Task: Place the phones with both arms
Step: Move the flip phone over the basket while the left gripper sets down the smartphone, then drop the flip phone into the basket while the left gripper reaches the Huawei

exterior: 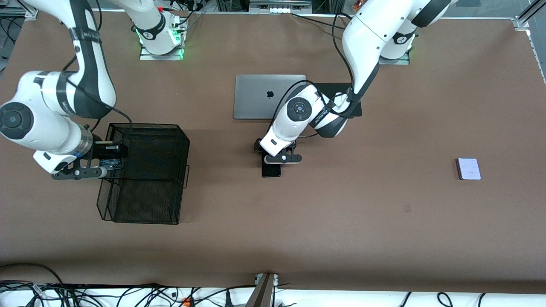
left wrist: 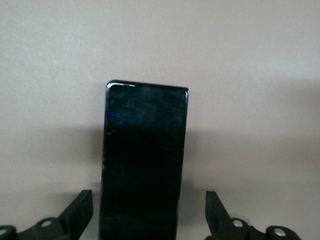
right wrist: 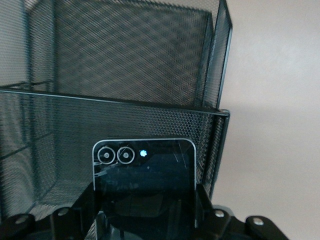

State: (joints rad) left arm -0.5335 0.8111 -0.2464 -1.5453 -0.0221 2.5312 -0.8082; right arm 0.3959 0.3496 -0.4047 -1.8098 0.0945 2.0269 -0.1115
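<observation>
Glossy black slab phone [left wrist: 142, 165], wire-mesh basket [exterior: 145, 170], squarish black phone [right wrist: 145, 180]

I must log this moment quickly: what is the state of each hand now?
Left hand: open, fingers on either side of the long black phone lying on the table.
Right hand: closed on the small black phone, over the mesh basket.

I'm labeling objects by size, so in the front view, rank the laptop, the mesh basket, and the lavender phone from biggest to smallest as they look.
1. Mesh basket, though it stands taller, so nearer the camera.
2. Laptop, partly covered by the left arm.
3. Lavender phone, clearly smallest.
</observation>
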